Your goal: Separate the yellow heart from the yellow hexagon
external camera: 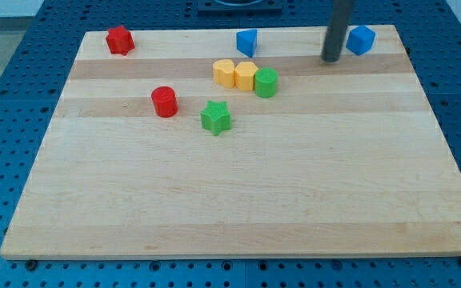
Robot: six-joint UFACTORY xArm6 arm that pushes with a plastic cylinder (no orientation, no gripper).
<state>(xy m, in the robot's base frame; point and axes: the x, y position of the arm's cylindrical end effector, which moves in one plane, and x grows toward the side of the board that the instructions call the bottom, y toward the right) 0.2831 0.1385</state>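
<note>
Two yellow blocks, heart (224, 73) and hexagon (246, 75), touching; my tip (330, 59) well right, beside blue block (360, 39); no hand.

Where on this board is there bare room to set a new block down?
Free: the whole wooden board below the green star and red cylinder. Crowded: the two yellow blocks touching the green cylinder; my tip sits beside a blue block.
</note>
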